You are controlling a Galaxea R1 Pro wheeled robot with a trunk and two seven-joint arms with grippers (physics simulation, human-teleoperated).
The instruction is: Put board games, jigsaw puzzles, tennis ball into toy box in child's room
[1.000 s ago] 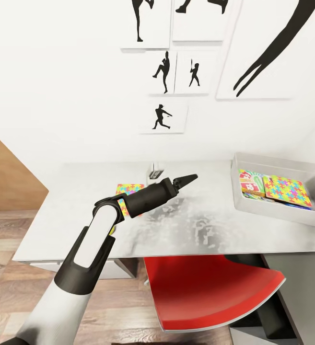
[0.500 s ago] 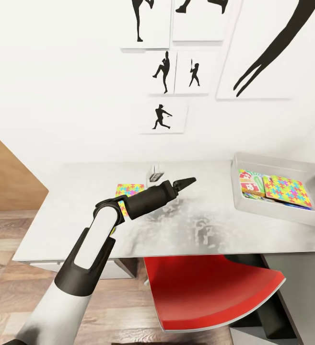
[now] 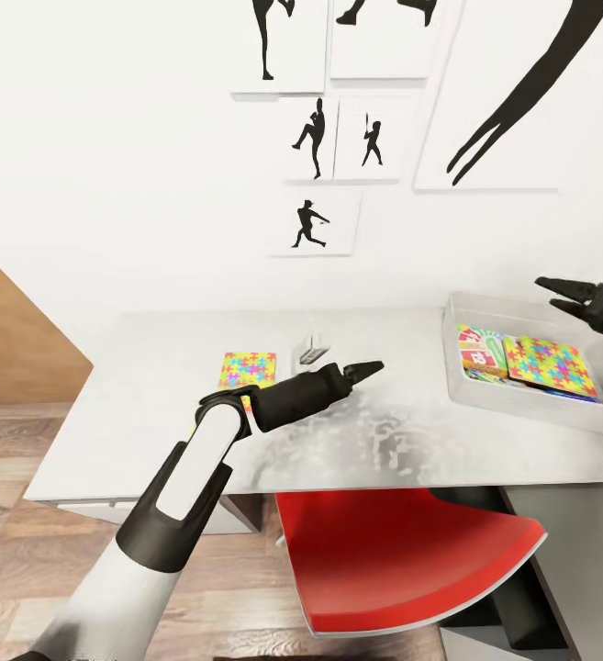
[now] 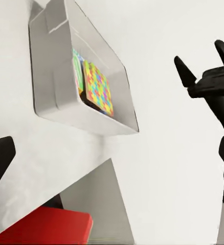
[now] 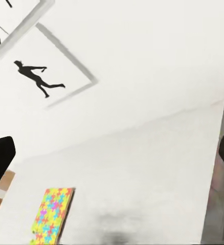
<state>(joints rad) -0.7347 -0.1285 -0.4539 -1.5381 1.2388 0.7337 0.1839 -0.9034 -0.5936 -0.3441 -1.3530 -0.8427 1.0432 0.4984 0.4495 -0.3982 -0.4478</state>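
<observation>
No words, brand names or numbers can be read. The game box at about three o'clock in the head view, lying in the toy box, carries red and green print too small to make out. The wall pictures show only silhouettes.

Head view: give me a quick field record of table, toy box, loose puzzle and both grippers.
table: pale grey top, red chair tucked under
toy box: at table's right end, holds a jigsaw puzzle and game boxes
loose puzzle: flat on table, outside toy box
left gripper: above the table, nothing held
right gripper: open, empty, above toy box
</observation>
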